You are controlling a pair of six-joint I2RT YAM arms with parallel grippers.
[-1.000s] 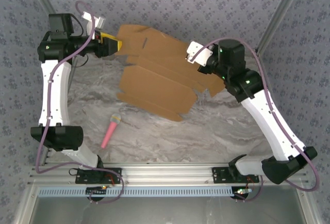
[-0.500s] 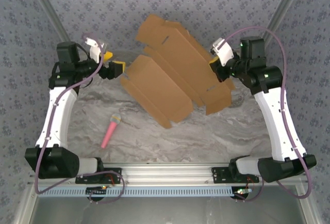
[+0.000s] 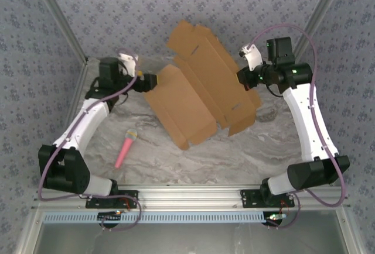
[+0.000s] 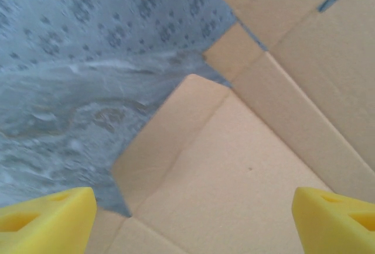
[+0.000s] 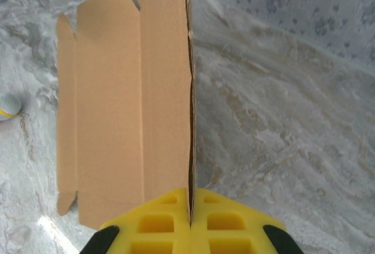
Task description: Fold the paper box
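One likely light, bendy paper box [image 3: 196, 87] is hanging tilted near the table's [image 3: 252, 148] far edge, the right gripper [image 3: 241, 77] pinching its edge, seemingly the best hold, the left gripper [image 3: 153, 81] hovering spread beside its left flap.

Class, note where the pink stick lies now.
In the top external view, the pink stick lies on the table's left side, between the left arm and the paper box's near corner.
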